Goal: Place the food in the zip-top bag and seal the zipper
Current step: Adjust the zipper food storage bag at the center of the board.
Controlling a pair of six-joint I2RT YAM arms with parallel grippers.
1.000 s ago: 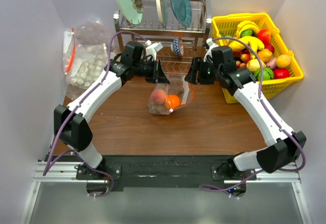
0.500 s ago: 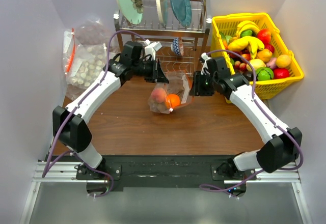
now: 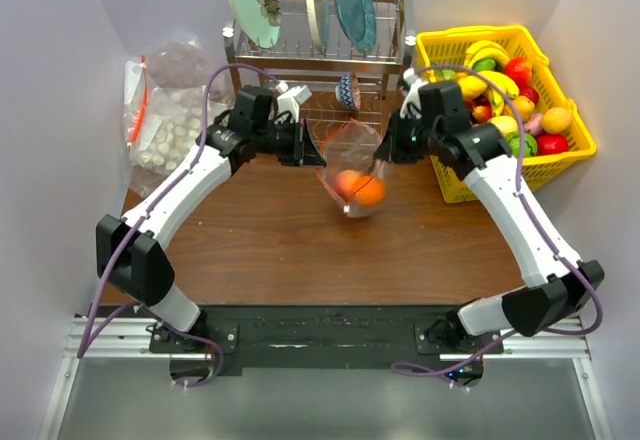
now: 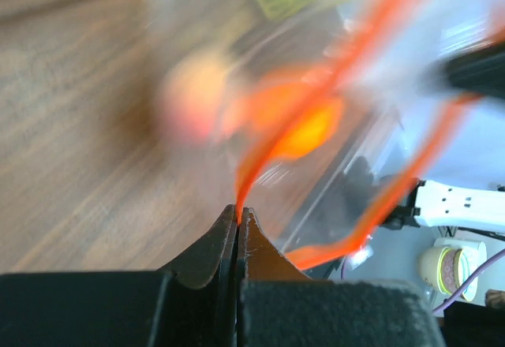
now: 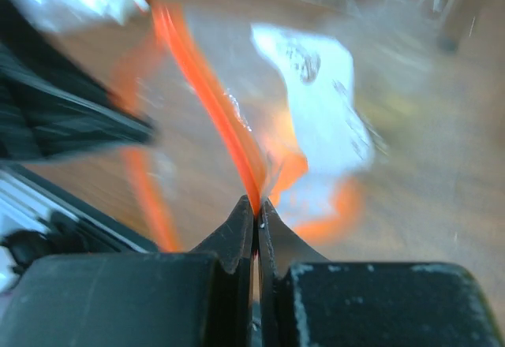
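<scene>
The clear zip-top bag [image 3: 352, 160] hangs above the brown table, stretched between my two grippers. An orange [image 3: 369, 191] and a yellowish peach-like fruit [image 3: 346, 180] sag in its bottom; both show blurred in the left wrist view, the orange [image 4: 304, 126] beside the peach-like fruit [image 4: 193, 102]. My left gripper [image 3: 313, 150] [image 4: 239, 211] is shut on the orange-red zipper [image 4: 276, 138] at the bag's left end. My right gripper [image 3: 386, 154] [image 5: 256, 203] is shut on the zipper [image 5: 213, 114] at the right end. The mouth gapes between them.
A dish rack [image 3: 320, 55] with upright plates stands at the back. A yellow basket [image 3: 505, 110] of toy fruit sits at the back right, close to the right arm. Clear bags of white lumps [image 3: 165, 110] lie at the back left.
The right gripper has closed on the bag's zip strip. The right gripper has lifted its end of the bag and shifted the bag right; the fruits have slid to its bottom.
</scene>
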